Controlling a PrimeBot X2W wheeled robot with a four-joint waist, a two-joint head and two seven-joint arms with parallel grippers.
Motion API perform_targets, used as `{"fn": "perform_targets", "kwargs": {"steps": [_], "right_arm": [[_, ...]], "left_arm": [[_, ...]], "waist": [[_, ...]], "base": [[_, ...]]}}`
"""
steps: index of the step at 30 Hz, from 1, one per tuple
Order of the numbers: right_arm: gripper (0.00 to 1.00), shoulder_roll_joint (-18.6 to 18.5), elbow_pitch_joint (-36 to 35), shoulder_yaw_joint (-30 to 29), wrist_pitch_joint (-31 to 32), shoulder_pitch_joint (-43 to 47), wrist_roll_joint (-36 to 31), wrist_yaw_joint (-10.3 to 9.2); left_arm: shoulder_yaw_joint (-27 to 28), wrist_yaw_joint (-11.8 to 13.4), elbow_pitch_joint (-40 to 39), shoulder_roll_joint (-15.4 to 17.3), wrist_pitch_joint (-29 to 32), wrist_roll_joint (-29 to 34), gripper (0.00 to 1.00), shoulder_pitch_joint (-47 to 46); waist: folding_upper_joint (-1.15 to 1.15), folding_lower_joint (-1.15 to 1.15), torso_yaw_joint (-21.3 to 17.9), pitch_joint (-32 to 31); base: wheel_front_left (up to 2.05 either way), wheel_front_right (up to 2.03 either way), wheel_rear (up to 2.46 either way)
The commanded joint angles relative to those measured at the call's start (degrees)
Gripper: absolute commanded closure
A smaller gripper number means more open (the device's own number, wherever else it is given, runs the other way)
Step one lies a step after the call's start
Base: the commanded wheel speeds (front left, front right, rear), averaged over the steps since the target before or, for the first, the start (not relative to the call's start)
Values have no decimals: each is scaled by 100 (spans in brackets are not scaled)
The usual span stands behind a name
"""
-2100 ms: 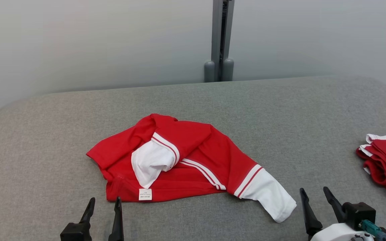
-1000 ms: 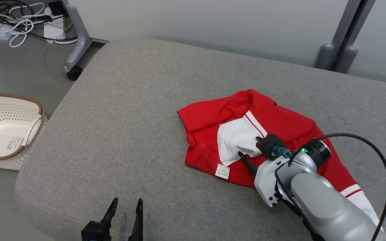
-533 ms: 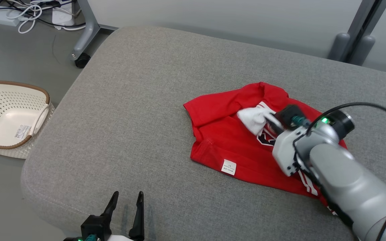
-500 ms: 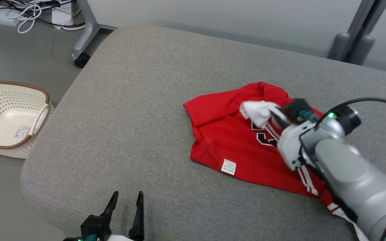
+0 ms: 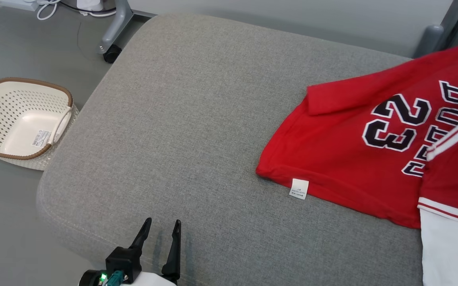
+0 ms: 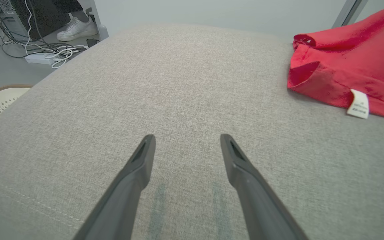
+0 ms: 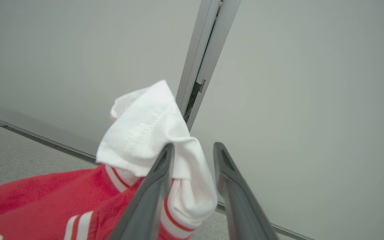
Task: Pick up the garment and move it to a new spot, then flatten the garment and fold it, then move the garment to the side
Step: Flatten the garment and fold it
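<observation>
Step two of three, mid-flattening: the bunched jersey is being spread out by its sleeve, no folding yet.

Left to right:
- basket (image 5: 30,80) sits on the floor off the left end of the worktop (image 5: 197,99). Not involved.
- left gripper (image 5: 162,221) is at the near edge of the worktop, low over the fabric, fingers pointing forward across it. Jaws spread wide, nothing between them. Well apart from the cloth.
- garment (image 5: 348,159) (red jersey, number side up) is on the right part of the worktop. The near hem with the white label (image 5: 299,188) lies on the fabric. The far right side rises off the surface toward the frame edge. One white sleeve hangs at lower right.
- right gripper (image 7: 194,145), in its wrist view, is raised, with the fingers aimed at the back wall and the grey post (image 7: 208,50). The other sleeve's white cuff (image 7: 145,133) is bunched over and between the fingers. Jaws are only partly closed and the cuff leans on one finger. Can't tell if that's a firm pinch, a loose drape or a release under way.

Next move, my read: confirm the grip, then get the garment down spread, without dragging the hem into a roll. Then bring the left arm in near the label corner so both sides can pull it flat. Risk: the cuff slips out before it's put down.
</observation>
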Motion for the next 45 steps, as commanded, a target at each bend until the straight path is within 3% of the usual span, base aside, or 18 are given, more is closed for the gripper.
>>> {"fn": "perform_targets", "kwargs": {"steps": [1,6,12,20,25,34,41,45], "right_arm": [[0,-4,37,-270,27,213,-102,-1],[0,118,37,-1008,22,660,-381,-2],[0,866,-95,-1699,-149,1391,-680,-2],[0,1928,-2007,-2280,-147,3096,-764,-2],[0,2408,-2962,-2371,-138,4194,-637,-2],[0,2742,-3742,-1862,-137,5445,-386,-2],[0,2815,-4168,-877,-138,5833,-295,-2],[0,2816,-4073,-279,-138,5905,-370,-2]], "left_arm": [[11,-32,15,17,-9,52,0,-66],[39,-42,16,16,-10,97,0,-55],[41,-81,-23,19,-9,133,0,-172],[79,-131,159,19,-9,169,0,-219],[129,-132,249,19,-9,127,0,-197],[181,-103,364,20,-9,56,0,21],[252,-132,410,20,-9,98,0,106],[235,-154,426,19,-9,106,0,98]], "waist": [[0,0,-6,0],[0,0,-218,-60],[0,0,-758,-229],[0,0,-1620,-566],[0,0,-2040,-733],[0,0,-2396,-940],[0,0,-2448,-999],[0,0,-2384,-976]], "base": [[0,0,0],[0,0,0],[0,0,0],[0,0,0],[0,0,0],[0,0,0],[0,0,0],[0,0,0]]}}
